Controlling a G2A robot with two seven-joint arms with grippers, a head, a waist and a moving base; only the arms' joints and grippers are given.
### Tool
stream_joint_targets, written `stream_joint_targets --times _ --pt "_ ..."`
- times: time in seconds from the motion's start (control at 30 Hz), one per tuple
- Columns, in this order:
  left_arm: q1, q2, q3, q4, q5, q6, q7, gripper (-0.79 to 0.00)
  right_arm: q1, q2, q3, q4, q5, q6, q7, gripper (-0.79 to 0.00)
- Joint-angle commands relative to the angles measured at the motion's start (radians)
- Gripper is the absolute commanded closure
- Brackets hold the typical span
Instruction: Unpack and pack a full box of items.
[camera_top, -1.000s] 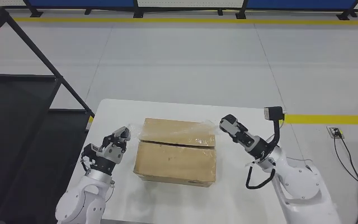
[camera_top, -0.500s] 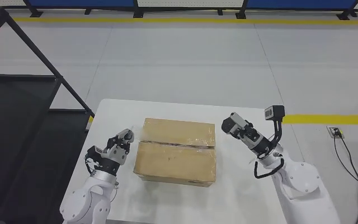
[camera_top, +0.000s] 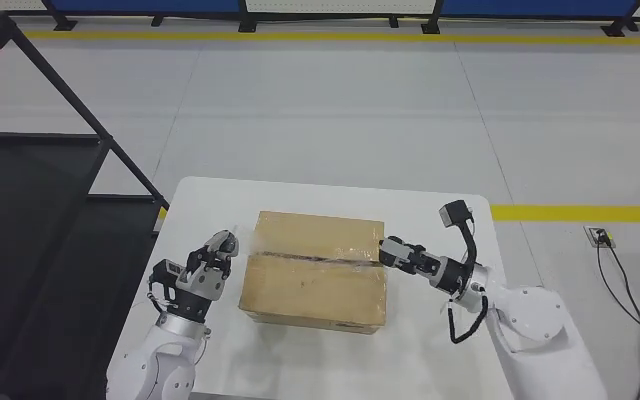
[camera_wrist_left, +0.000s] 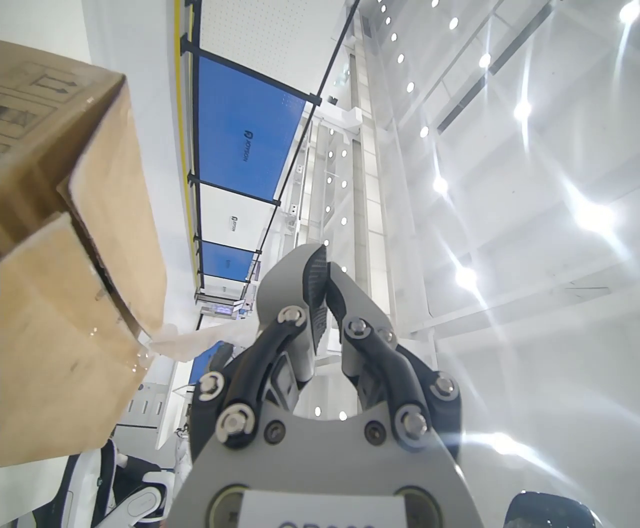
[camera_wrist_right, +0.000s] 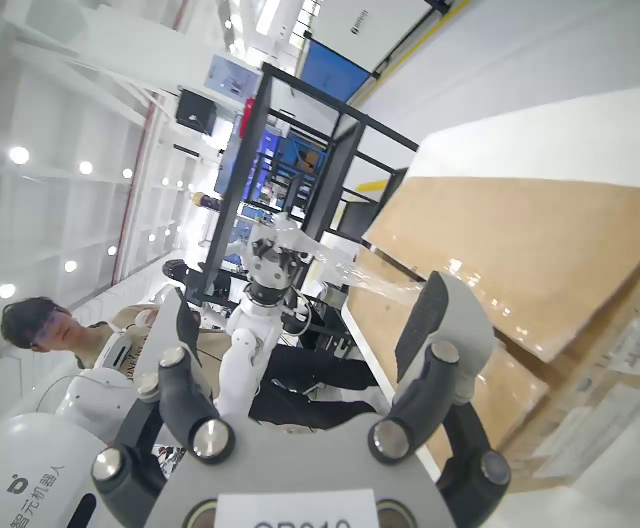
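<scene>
Sealed box (camera_top: 313, 270) on bench (camera_top: 430, 340), nothing unpacked yet.
Left pincer (camera_top: 222, 245) closed; right pincer (camera_top: 388, 251) open at the seam.

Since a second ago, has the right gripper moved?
Yes. In the top view the right gripper has shifted nearer the robot, from off the far right corner of the box to the right end of its seam.

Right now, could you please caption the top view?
Left gripper and right gripper flank a taped cardboard box on a white table.
</scene>
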Motion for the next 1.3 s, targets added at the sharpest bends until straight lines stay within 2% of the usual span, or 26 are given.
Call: stream_joint_targets --times 0.0,0.1,0.27,0.33,0.4,0.73,0.93,1.07,1.27 --pt "0.004 0.0 -0.004 -0.011 -0.005 -0.004 0.003 0.0 -0.001 0.0 0.0 -0.001 0.002 -0.014 -0.018 -0.785" --pt "0.005 -0.001 -0.001 -0.039 -0.02 0.01 0.021 0.0 -0.003 0.0 0.0 -0.003 -0.003 -0.016 -0.023 -0.785" --pt "-0.009 -0.002 0.017 -0.079 -0.031 0.042 0.061 0.0 -0.093 0.009 0.0 -0.111 -0.196 -0.169 -0.106 -0.785" --pt "-0.017 -0.002 0.025 -0.096 -0.031 0.062 0.069 0.0 -0.137 0.011 0.003 -0.154 -0.276 -0.198 -0.159 -0.785" --pt "-0.025 0.0 0.029 -0.117 0.006 0.074 0.059 0.0 -0.173 0.01 0.002 -0.18 -0.285 -0.197 -0.217 -0.785" --pt "-0.029 0.001 0.041 -0.136 0.033 0.082 0.055 0.0 -0.182 0.011 -0.006 -0.184 -0.303 -0.19 -0.228 -0.785" --pt "-0.09 -0.008 0.123 -0.215 0.04 0.084 0.135 0.0 -0.168 0.016 -0.029 -0.173 -0.387 -0.217 -0.216 -0.785" --pt "-0.125 -0.015 0.174 -0.261 0.032 0.071 0.186 0.0 -0.187 0.019 -0.034 -0.184 -0.482 -0.231 -0.267 -0.785" --pt "-0.174 -0.027 0.226 -0.266 0.025 0.028 0.269 0.0 -0.243 0.023 -0.033 -0.224 -0.544 -0.258 -0.331 -0.785"
